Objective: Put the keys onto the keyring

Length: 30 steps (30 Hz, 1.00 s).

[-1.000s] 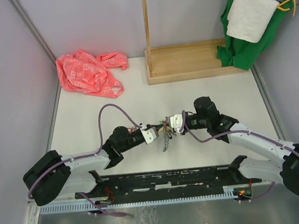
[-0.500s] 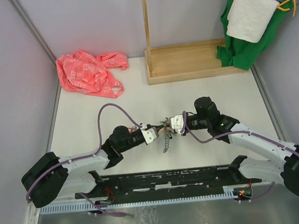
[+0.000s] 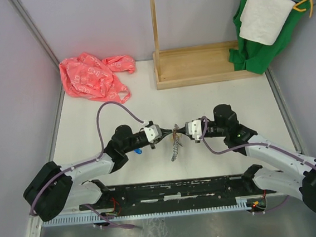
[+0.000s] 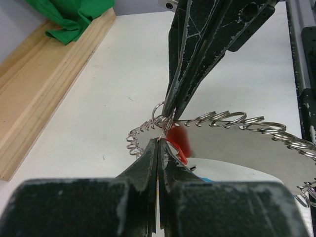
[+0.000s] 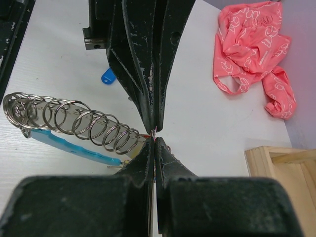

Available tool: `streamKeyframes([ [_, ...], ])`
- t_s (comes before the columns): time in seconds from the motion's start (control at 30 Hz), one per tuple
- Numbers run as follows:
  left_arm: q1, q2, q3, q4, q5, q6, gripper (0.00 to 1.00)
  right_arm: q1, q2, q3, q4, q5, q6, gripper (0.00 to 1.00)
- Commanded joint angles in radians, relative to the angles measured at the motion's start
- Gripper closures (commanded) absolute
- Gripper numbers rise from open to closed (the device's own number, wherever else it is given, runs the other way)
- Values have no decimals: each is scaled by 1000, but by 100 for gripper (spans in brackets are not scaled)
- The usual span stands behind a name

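My left gripper (image 3: 161, 136) and right gripper (image 3: 182, 130) are clamped shut, tip to tip, on the keyring (image 3: 175, 146) wire, I think; it is too fine to confirm. The loop dangles below my tips. The opposed pinch likely steadies its opening. A blue-tagged key (image 3: 137, 152) lies beside my left arm.

White table (image 3: 90, 116) under even, soft light, no hard shadows. Pale lilac walls close it in: one on the left (image 3: 9, 82), one at the back (image 3: 98, 18), another on the right (image 3: 311, 81). At the back right sits a shallow wooden base (image 3: 197, 64), with a thin wooden post (image 3: 153, 18) rising from its left corner. A green cloth (image 3: 258, 53) spills over its right end, a white towel (image 3: 264, 14) lying on top of it, orange hangers (image 3: 304, 4) above. Back left, a crumpled pink bag (image 3: 92, 77) lies on the table. Along the near edge runs a black rail (image 3: 176, 192), and below it a dull metal floor (image 3: 158, 236).
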State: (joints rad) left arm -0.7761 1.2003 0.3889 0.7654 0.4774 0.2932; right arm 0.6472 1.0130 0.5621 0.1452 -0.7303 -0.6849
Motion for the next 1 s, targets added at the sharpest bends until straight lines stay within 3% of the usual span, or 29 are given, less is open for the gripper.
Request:
streamKeyframes([
  [0.0, 18, 34, 35, 7, 67, -81, 97, -22, -26, -34, 322, -71, 146, 99],
  [0.23, 19, 80, 14, 115, 123, -159, 96, -30, 43, -110, 652, -48, 286, 99],
  [0.47, 19, 13, -76, 240, -25, -137, 69, -34, 93, -157, 799, -27, 339, 99],
  [0.7, 19, -35, -125, 319, -55, -109, 56, -44, 93, -190, 804, -27, 346, 99],
  [0.97, 18, -67, -153, 308, -81, -67, 54, -49, 138, -216, 776, -50, 305, 99],
])
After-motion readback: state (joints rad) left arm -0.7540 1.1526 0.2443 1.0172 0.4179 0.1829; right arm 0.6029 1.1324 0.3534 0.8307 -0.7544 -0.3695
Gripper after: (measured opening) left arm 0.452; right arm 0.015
